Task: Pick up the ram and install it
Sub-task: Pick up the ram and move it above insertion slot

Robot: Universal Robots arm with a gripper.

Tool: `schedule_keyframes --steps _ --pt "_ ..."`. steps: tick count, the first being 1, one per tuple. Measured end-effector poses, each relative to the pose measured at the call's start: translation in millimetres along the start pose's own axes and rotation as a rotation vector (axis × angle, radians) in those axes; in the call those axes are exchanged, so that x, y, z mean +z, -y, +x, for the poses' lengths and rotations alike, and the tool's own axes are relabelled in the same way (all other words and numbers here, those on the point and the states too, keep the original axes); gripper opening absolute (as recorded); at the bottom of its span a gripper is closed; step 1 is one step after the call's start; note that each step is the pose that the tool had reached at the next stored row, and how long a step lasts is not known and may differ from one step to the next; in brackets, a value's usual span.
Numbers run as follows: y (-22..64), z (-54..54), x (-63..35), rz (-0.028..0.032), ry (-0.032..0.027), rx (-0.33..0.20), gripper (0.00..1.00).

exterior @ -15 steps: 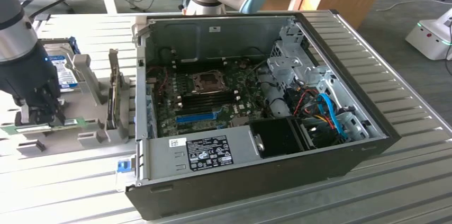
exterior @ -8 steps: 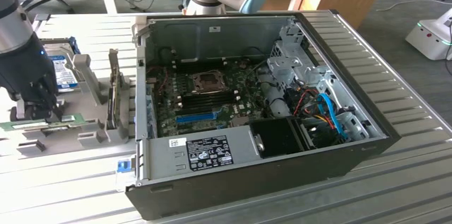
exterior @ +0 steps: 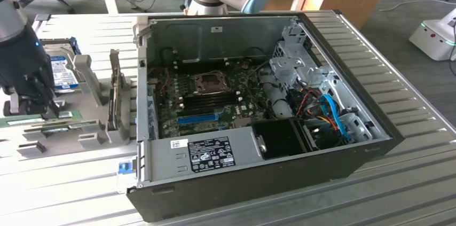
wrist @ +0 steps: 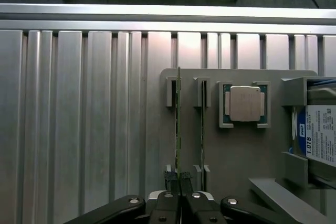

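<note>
The ram (wrist: 178,124) is a thin green stick seen edge-on, lifted out of its slot of the grey holder plate (wrist: 236,150). My gripper (wrist: 181,182) is shut on the near end of the ram, its black fingers pinching the board's edge. A second stick (wrist: 202,135) stands parallel in the neighbouring slot. In the exterior view my gripper (exterior: 34,109) hangs over the holder at the exterior view's left, with the green ram (exterior: 25,122) below it. The open computer case (exterior: 370,146) lies to the right, its motherboard (exterior: 242,84) exposed with dark memory slots (exterior: 213,99).
A processor chip (wrist: 245,103) and a hard drive (wrist: 320,135) rest in the same holder. A tall expansion card (exterior: 114,95) stands upright between the holder and the case. A blue slot (exterior: 196,118) lies on the motherboard. The ribbed metal table (wrist: 79,129) carries everything.
</note>
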State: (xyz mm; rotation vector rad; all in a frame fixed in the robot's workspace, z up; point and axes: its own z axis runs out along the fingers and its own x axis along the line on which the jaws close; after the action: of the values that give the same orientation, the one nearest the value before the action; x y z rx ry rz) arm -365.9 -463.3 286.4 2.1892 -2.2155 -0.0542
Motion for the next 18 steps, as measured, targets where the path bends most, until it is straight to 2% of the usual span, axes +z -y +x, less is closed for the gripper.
schedule_keyframes --steps 18 --pt "-1.6 -0.2 -37.2 -0.0001 0.0012 0.000 0.12"
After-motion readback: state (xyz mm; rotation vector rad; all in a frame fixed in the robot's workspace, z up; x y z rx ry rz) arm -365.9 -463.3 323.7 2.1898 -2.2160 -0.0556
